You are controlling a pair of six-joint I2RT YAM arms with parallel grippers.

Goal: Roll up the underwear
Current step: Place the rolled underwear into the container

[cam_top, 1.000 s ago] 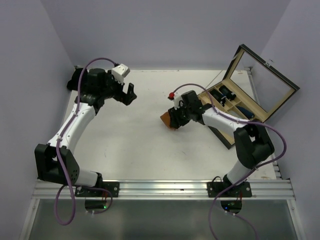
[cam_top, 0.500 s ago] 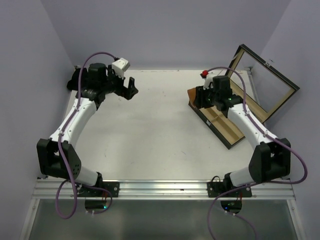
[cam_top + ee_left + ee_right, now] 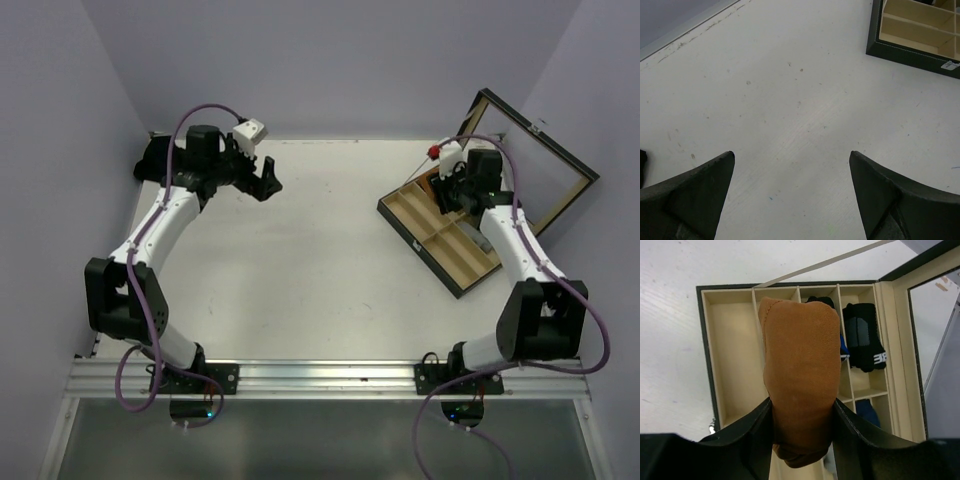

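1. The rust-orange underwear [image 3: 800,375] is a soft, smooth knit bundled into a rounded, thick roll, with a line of stitching along its upper left edge.
2. The right gripper [image 3: 802,409] is clamped on the lower part of this roll, one dark finger pressing each side.
3. The roll hangs over the wooden box [image 3: 707,355], across its middle compartments. Whether it touches the dividers cannot be told.
4. The box is a shallow tray of pale wood with a dark outer rim, split by thin wooden walls into long slots. Its glass lid [image 3: 560,160], framed in dark wood, stands tilted open at the far side.
5. The leftmost slot shows only bare wood. A slot to the right holds a black rolled garment [image 3: 863,337] with white lettering. A navy piece [image 3: 867,411] lies in the slot nearer the camera.
6. The left gripper [image 3: 791,155] hovers over the white, faintly speckled table [image 3: 790,100], its matte dark fingers wide apart with nothing between them.
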